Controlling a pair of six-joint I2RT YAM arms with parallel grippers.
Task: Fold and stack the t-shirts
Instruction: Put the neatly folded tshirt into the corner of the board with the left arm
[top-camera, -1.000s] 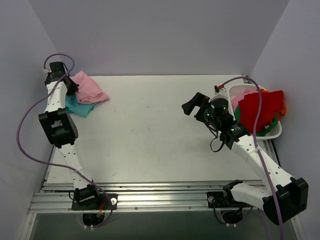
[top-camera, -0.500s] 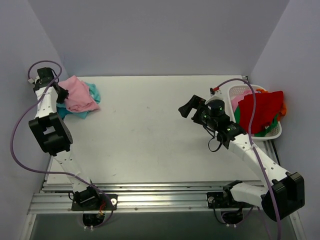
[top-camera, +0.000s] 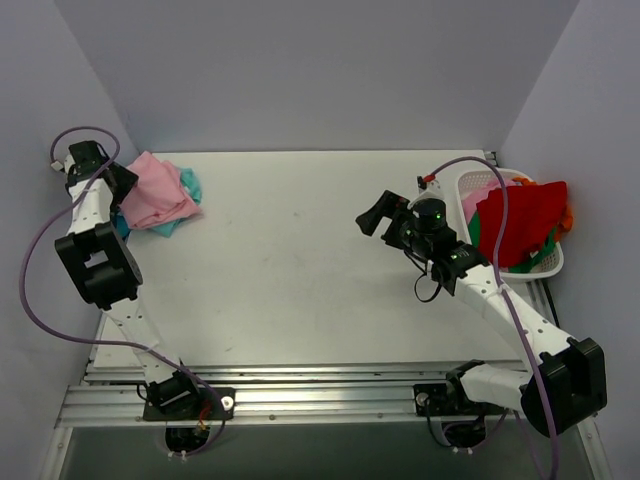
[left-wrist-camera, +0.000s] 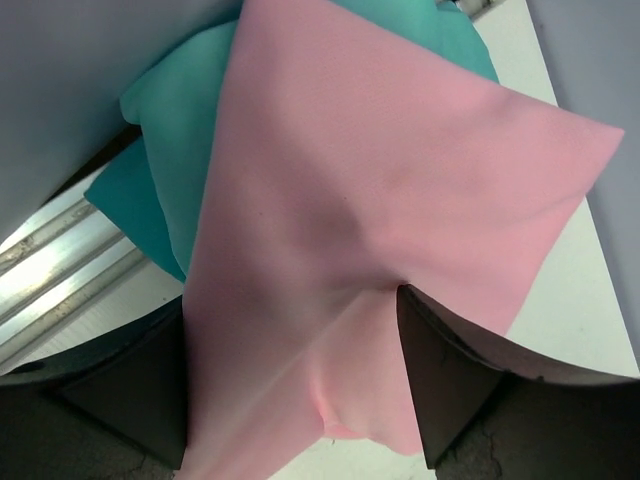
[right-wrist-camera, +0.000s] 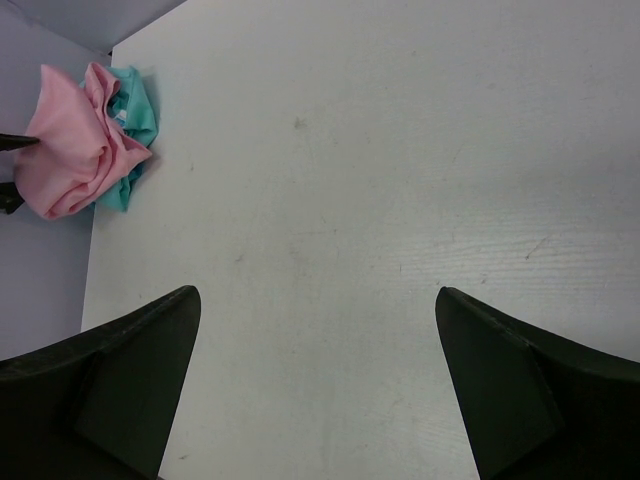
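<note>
Left claw (left-wrist-camera: 292, 325) spread wide, pink t-shirt (left-wrist-camera: 380, 170) draped loose through it, atop teal t-shirt (left-wrist-camera: 165, 130). Right claw (right-wrist-camera: 315, 305) released above bench (right-wrist-camera: 400, 150).

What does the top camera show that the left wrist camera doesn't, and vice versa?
Top camera only: the white basket holding a red garment at the right edge, and the right gripper, open above the bare table. Left wrist only: a close view of pink cloth draped between the left gripper's spread fingers. Both: the pink t-shirt lying on the teal t-shirt.
</note>
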